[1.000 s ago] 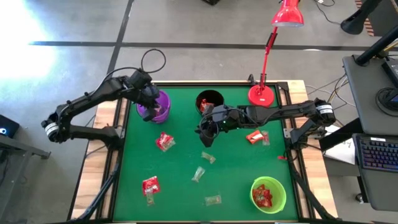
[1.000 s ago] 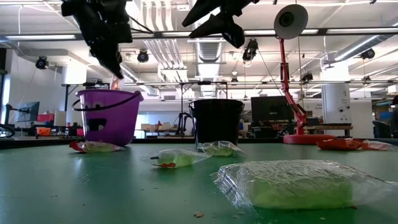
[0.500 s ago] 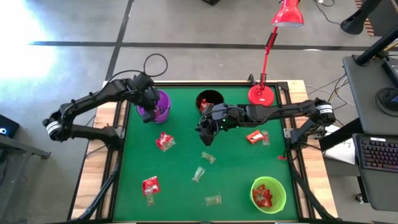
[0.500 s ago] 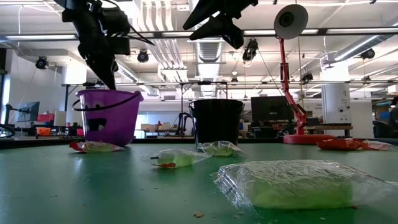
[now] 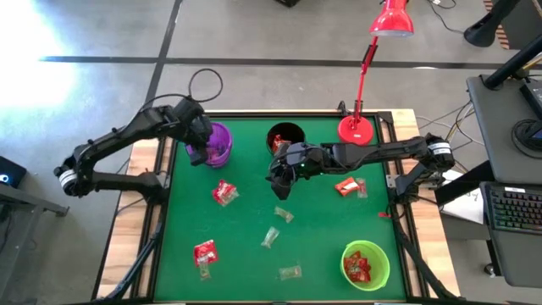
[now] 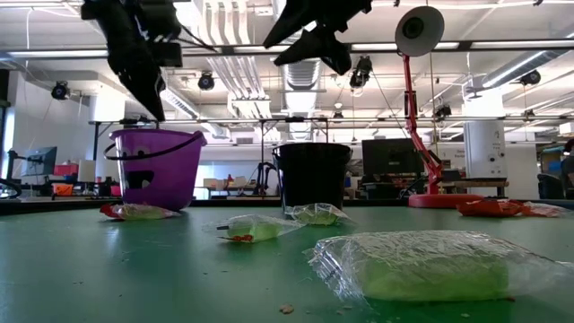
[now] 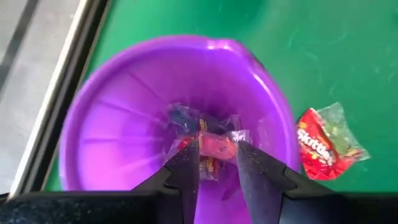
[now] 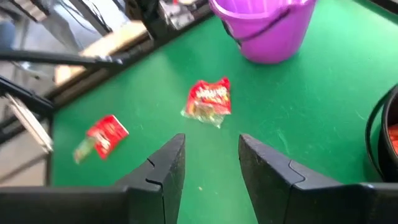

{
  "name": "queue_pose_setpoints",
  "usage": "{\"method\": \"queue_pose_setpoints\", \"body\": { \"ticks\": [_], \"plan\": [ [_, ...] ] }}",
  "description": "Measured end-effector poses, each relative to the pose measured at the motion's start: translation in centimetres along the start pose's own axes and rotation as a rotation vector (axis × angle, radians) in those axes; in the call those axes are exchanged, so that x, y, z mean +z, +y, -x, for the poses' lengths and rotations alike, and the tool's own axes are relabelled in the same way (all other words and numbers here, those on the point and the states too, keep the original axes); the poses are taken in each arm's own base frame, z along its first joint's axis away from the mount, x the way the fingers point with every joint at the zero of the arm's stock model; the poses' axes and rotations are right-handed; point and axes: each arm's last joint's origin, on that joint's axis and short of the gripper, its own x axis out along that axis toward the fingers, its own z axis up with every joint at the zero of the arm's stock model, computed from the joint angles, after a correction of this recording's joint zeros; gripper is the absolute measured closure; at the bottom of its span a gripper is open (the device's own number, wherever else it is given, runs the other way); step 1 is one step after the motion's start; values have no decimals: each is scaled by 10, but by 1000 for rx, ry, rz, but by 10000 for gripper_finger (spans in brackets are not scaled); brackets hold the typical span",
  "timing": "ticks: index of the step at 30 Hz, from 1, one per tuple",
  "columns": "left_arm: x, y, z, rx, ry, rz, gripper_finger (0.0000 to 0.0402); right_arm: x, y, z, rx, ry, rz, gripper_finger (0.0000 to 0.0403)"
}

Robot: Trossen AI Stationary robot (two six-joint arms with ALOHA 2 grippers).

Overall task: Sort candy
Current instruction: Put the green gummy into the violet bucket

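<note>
Since a second ago the left hand [image 5: 201,138] has parted its fingers over the purple cup [image 5: 217,144], while in the high view the right hand [image 5: 280,180] sits just in front of the black cup [image 5: 285,135], with candy [image 5: 224,193] spread on the green tabletop [image 5: 254,263] beyond it and more in the green cup [image 5: 366,264]. From table height, both hands hang above the cups, the left hand [image 6: 143,76] empty over the purple cup [image 6: 154,168]. Through the left wrist camera its fingers [image 7: 186,168] stand apart with wrapped candy [image 7: 208,146] lying in the cup directly below; the right wrist camera shows that hand's fingers [image 8: 169,165] open and empty, a red packet [image 8: 209,99] ahead of them.
</note>
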Motion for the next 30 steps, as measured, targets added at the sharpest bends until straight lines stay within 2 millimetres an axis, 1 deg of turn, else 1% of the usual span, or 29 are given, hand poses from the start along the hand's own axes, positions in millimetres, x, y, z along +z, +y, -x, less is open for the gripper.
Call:
{"method": "queue_pose_setpoints", "body": {
  "ticks": [3, 6, 11, 18, 22, 24, 30],
  "plan": [
    [-1, -3, 17, 1, -31, 9, 310, -5, -2, -10, -15, 30, 46, 260],
    [-5, -7, 32, -36, -70, 21, 310, -11, -5, -23, -31, 60, 60, 263],
    [-12, -14, 49, -108, -154, 57, 310, -17, -7, -38, -46, 91, 54, 274],
    [-26, -21, 60, -143, -144, 120, 310, -20, -8, -48, -49, 109, 48, 276],
    [-28, -27, 64, -280, -183, 162, 310, -20, -8, -48, -48, 110, 53, 276],
    [-30, -30, 65, -326, -171, 174, 310, -20, -8, -48, -47, 109, 52, 276],
    [-40, -35, 61, -315, -136, 231, 310, -18, -7, -45, -44, 101, 32, 280]
  ]
}}
